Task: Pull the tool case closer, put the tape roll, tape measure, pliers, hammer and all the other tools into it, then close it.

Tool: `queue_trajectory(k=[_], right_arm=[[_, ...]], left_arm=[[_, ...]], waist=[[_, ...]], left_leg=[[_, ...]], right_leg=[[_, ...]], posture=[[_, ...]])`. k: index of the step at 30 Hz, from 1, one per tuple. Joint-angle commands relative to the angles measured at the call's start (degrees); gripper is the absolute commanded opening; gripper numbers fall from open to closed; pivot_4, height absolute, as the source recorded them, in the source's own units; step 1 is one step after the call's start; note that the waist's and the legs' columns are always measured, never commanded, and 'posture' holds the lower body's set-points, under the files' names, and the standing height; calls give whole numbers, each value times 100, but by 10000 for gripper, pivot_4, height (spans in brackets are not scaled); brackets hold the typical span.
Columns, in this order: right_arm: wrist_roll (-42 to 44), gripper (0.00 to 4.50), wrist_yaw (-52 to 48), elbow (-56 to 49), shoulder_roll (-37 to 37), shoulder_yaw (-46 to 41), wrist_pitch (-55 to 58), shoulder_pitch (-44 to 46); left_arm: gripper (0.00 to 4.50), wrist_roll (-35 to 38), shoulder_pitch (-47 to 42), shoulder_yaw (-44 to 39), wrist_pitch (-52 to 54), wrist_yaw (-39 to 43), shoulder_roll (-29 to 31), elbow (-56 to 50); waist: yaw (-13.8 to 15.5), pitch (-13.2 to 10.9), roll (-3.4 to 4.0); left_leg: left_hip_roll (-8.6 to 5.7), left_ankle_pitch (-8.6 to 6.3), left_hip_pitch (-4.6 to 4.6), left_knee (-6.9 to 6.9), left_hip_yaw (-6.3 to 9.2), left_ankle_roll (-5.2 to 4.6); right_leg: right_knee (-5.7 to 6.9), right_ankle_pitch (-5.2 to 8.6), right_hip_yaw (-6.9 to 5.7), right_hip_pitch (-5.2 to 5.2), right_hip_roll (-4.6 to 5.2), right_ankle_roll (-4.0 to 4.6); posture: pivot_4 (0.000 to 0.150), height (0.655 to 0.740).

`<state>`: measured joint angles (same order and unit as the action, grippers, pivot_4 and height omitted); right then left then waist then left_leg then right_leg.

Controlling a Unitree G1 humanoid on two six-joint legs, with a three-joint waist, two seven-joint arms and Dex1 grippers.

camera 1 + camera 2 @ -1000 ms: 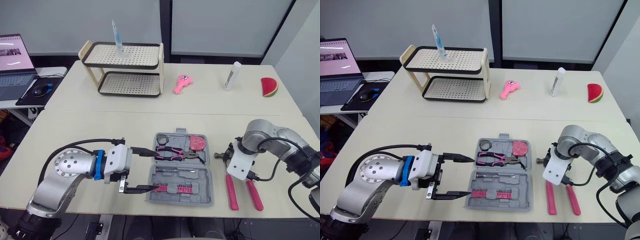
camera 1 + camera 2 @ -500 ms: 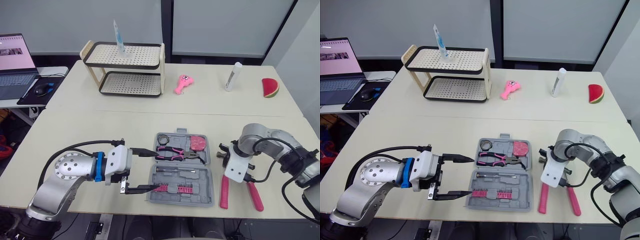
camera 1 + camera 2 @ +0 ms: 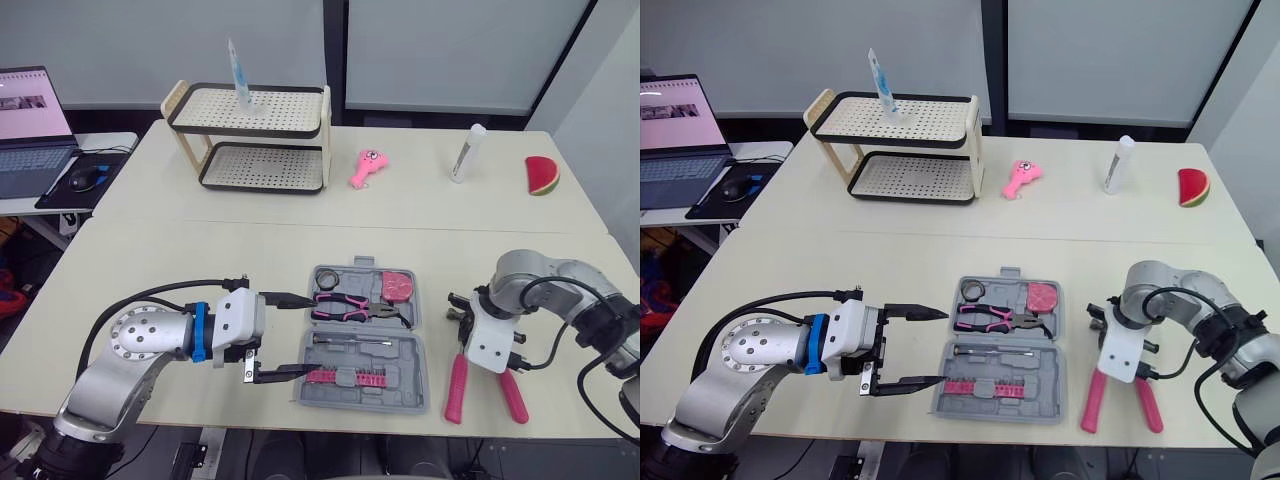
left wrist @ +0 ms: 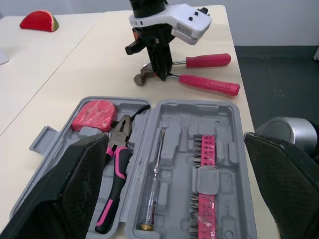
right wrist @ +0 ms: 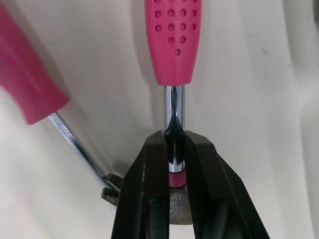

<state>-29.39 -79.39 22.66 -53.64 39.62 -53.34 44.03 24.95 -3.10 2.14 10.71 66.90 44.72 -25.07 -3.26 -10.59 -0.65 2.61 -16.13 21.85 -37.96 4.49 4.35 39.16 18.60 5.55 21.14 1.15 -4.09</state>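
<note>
the cream table [image 3: 200, 250] carries nearly everything. a 2-tier rack [image 3: 250, 140] stands on its far left, and a laptop [image 3: 25, 130] sits on a side desk further left.

the grey tool case [image 3: 412, 372] lies open and flat at the near edge, in the middle, between the 2 arms. its far half holds the tape roll [image 3: 325, 277] at the left, the pliers [image 3: 350, 308] across the middle and the tape measure [image 3: 397, 285] at the right. its near half holds a slim screwdriver [image 3: 350, 342] and a strip of pink bits [image 3: 350, 377].

the left gripper [image 3: 288, 335] hangs just left of the case with its 2 fingers spread wide. the near fingertip is above the left end of the case's near half, not touching it.

the right gripper [image 5: 173, 149] points down at the table just right of the case, pinching the chrome shaft of the hammer [image 3: 455, 385] close to its head. the hammer lies on the table outside the case, its pink handle running toward the near edge. a second pink-handled tool [image 3: 512, 396] lies just right of it, and the 2 handles splay apart toward the near edge.

along the far side are a pink toy [image 3: 366, 167], a white bottle [image 3: 465, 152] and a watermelon slice [image 3: 541, 175].
</note>
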Motion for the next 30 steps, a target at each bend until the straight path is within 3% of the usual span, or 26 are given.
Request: queue_trajectory(k=[1,4,8,14,19,23,26,30], right_arm=[[522,2077,-369,-281,-478,-195,-193,259],[943,2076,-688,-498,-915,-343,-48,330],[1614,2076,-1054,-811,-1413,-809,1000,184],[2279,2074,-912,-1660,-1915,-1978,4382,-923],[3470,2072,-436,-3756,-2244,-3484,8260,-2771],[4284,2069,269,-5521,-1692,-4735,11485,-4103],[4517,2067,1114,-6255,-740,-5168,13323,-4344],[4530,2065,2240,-6700,605,-5561,14558,-4465]], left_arm=[[45000,-13,-57,51,-104,-28,-49,-99],[45000,-26,-110,77,-152,-22,-102,-55],[45000,-34,-215,68,-227,-10,-168,42],[45000,-50,-351,61,-362,35,-169,214],[45000,-45,-312,63,-468,79,-145,245],[45000,-43,-340,104,-567,157,-141,275],[45000,-25,-404,140,-575,170,-180,276],[45000,5,-448,147,-564,180,-175,277]], waist=[[0,-3,5],[2,-11,19],[3,-15,26],[37,-16,30],[138,-18,46],[148,-19,44],[145,-23,24],[148,-35,-2]], left_leg=[[0,0,0,-1,0,0],[0,0,1,-1,0,0],[0,0,0,-1,1,0],[0,0,1,-2,2,-1],[-1,0,10,0,4,-1],[4,0,4,2,10,0],[3,0,10,4,9,1],[-1,-1,23,4,6,2]], right_leg=[[0,0,0,0,0,0],[1,0,0,0,1,0],[4,0,0,0,1,0],[4,0,0,-1,-1,2],[4,1,-3,7,-1,2],[5,3,-5,2,-12,3],[-7,3,-3,0,-13,-1],[-20,-1,5,11,-10,-8]], posture=[[1500,7350],[1500,7350],[1500,7350],[1500,7350],[1500,7350],[1500,7350],[1500,7350],[1500,7350]])
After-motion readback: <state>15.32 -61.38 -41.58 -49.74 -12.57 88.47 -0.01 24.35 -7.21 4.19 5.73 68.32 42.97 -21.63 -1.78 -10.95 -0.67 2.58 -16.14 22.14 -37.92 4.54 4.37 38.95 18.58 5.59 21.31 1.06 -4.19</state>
